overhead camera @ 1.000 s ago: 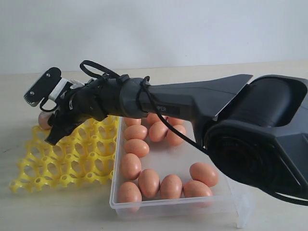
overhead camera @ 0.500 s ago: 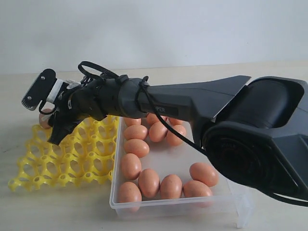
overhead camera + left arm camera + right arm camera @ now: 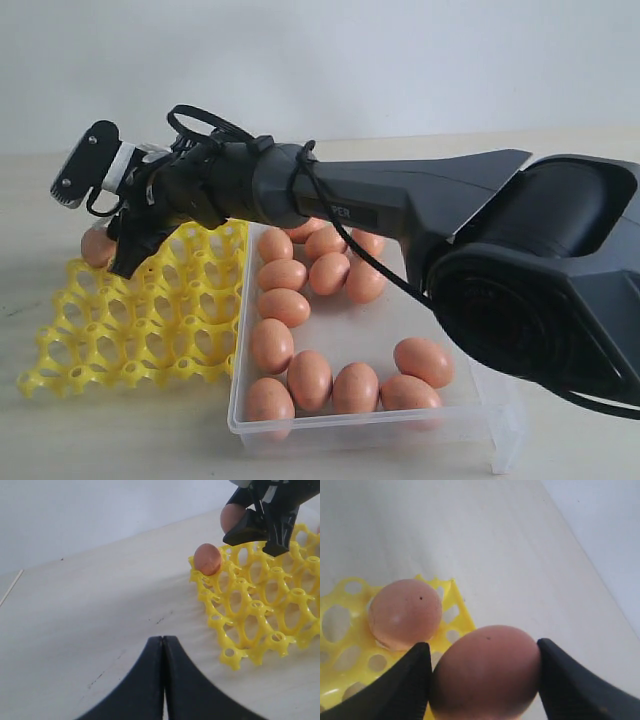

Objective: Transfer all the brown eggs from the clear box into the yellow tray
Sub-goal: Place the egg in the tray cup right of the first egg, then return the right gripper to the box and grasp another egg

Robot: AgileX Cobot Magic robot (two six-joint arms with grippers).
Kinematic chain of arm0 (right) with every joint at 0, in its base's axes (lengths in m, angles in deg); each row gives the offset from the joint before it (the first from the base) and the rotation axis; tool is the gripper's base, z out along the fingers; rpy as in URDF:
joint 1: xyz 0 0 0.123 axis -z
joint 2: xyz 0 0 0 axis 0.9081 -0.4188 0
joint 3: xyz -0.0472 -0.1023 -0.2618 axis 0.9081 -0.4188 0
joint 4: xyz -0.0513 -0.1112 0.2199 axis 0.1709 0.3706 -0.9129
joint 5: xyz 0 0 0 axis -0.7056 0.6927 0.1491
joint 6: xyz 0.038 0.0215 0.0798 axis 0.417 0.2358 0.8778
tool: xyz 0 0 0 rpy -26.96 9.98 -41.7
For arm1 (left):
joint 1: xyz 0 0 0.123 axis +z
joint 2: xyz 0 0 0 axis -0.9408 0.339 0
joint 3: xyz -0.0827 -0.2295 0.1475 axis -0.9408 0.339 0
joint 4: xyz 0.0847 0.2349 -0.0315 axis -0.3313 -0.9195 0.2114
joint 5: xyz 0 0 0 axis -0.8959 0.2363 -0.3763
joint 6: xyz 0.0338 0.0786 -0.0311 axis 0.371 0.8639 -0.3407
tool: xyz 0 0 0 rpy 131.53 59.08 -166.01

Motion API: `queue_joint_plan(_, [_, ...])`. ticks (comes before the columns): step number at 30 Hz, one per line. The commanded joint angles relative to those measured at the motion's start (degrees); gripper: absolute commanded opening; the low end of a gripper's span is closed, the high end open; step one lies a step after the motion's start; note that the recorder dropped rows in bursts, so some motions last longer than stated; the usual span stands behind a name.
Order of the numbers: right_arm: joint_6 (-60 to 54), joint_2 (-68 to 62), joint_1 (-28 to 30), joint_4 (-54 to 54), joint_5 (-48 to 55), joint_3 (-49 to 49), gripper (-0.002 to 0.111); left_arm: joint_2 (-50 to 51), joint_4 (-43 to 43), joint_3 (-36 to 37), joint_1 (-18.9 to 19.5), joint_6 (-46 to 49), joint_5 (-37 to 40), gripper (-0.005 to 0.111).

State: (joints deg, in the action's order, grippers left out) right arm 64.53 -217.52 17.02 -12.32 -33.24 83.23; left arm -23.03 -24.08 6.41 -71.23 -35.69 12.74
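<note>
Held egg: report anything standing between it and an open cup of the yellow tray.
Nothing visible blocks it. The right gripper grips the held egg at the yellow tray's corner. A seated egg already fills the corner cup beside it; the neighbouring cups are open.

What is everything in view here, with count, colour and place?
clear box: one, transparent, on the table right of the tray
eggs in the box: at least twelve, orange-brown, loose on its floor; the arm hides some
yellow tray: one, bright yellow, beside the box
egg in the tray: one, orange-brown, in a corner cup
held egg: one, orange-brown, near that corner
table: one, pale wood, under everything
wall: one, white, behind
right gripper: one, black, closed on the held egg
left gripper: one, black, shut and empty, over bare table
</note>
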Motion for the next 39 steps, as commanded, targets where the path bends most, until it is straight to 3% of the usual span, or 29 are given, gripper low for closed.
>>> queue_joint_plan(1, [-0.1,-0.8,0.23,0.02,-0.18,0.39,0.049,-0.35,0.0,-0.23,-0.11,-0.22,-0.43,0.0])
queue_joint_plan(5, [3.22,-0.8,0.23,-0.22,0.19,0.39,0.064,-0.35,0.0,-0.23,-0.11,-0.22,-0.43,0.0])
queue_joint_plan(16, [7.49,4.59,0.23,-0.09,11.7,0.39,0.065,-0.35,0.0,-0.23,-0.11,-0.33,-0.43,0.0])
queue_joint_plan(20, [8.5,11.16,0.23,-0.57,24.1,0.39,0.064,-0.35,0.0,-0.23,-0.11,-0.33,-0.43,0.0])
queue_joint_plan(25, [20.48,19.41,1.76,0.67,53.2,0.19,0.061,-0.35,0.0,-0.23,-0.11,-0.33,-0.43,0.0])
queue_joint_plan(26, [20.6,20.34,2.44,0.78,53.2,-0.28,0.061,-0.35,0.0,-0.23,-0.11,-0.33,-0.43,0.0])
queue_joint_plan(30, [16.01,27.01,4.55,0.23,53.2,-9.88,0.061,-0.35,0.0,-0.23,-0.11,-0.33,-0.43,0.0])
queue_joint_plan(34, [22.07,31.41,6.7,0.21,53.2,-22.14,0.061,-0.35,0.0,-0.23,-0.11,-0.33,-0.43,0.0])
queue_joint_plan(37, [32.99,33.6,8.4,0.46,53.2,-30.05,0.061,-0.35,0.0,-0.23,-0.11,-0.33,-0.43,0.0])
queue_joint_plan(39, [31.98,34.91,9.04,0.46,53.2,-34.36,0.061,-0.35,0.0,-0.23,-0.11,-0.33,-0.43,0.0])
